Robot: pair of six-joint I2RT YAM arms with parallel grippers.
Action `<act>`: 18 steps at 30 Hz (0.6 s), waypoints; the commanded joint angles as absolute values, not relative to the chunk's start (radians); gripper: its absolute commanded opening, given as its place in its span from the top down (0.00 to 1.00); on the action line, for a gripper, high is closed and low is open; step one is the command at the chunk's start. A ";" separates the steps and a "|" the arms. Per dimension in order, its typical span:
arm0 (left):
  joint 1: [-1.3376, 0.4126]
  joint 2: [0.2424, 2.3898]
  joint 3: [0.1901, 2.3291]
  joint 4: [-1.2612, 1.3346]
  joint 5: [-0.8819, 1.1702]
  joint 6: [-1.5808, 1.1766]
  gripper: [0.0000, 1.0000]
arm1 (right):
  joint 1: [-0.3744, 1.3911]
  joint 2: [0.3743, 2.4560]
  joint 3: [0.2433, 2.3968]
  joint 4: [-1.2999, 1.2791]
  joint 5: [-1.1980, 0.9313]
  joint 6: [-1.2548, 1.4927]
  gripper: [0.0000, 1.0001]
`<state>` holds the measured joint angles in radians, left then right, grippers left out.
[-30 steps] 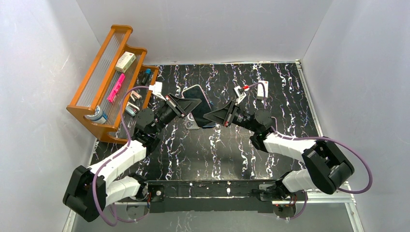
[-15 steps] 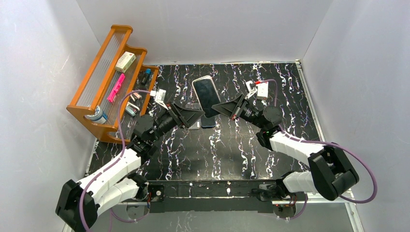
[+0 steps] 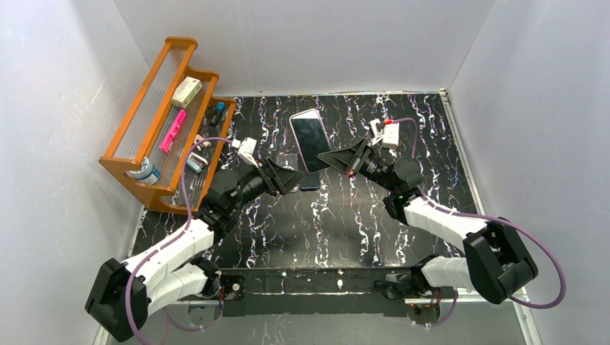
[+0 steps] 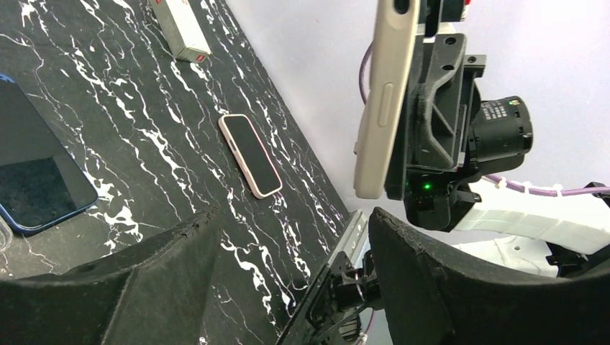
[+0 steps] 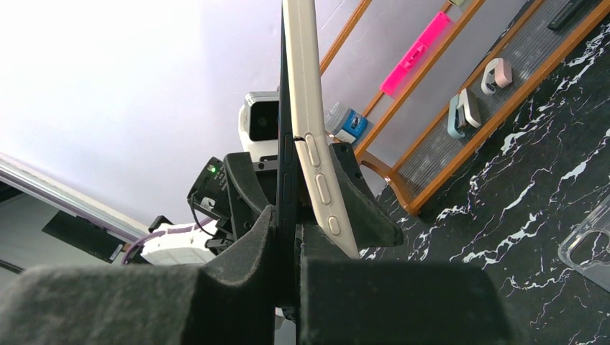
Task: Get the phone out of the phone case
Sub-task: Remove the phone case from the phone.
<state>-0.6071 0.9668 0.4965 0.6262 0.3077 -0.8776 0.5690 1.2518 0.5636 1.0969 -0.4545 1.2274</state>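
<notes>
My left gripper (image 4: 295, 219) stands with its jaws spread wide and grasps nothing. It hovers over the black, white-veined table top (image 3: 345, 223), close to the item held by the other arm. On the table beside it a dark blue phone (image 4: 36, 180) lies flat, with a clear plastic phone shell (image 5: 586, 248) near it. My right gripper (image 5: 289, 233) is clenched on the lower end of a black-screened phone (image 3: 309, 135), which is raised clear of the table. That phone sits in a cream-coloured phone case (image 5: 311, 108), whose pale rim frames the screen. Farther out on the table lie a slim pink-rimmed phone (image 4: 250, 154) and a small white box (image 4: 180, 29). An orange wooden rack (image 3: 181, 44) stands at the far left.
</notes>
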 commanded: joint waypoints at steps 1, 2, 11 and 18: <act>-0.618 0.984 0.514 0.649 0.320 -0.861 0.28 | 0.568 1.216 0.617 1.195 -0.441 1.229 0.99; -0.619 0.988 0.515 0.656 0.322 -0.863 0.28 | 0.568 1.216 0.619 1.194 -0.443 1.229 0.99; -0.631 1.013 0.541 0.702 0.341 -0.881 0.28 | 0.567 1.217 0.618 1.195 -0.450 1.224 0.99; -0.634 1.034 0.546 0.719 0.314 -0.890 0.28 | 0.566 1.216 0.609 1.207 -0.459 1.232 0.99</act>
<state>-0.6289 1.0286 0.5117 0.6781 0.3290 -0.8917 0.5690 1.2518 0.5636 1.0973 -0.4561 1.2274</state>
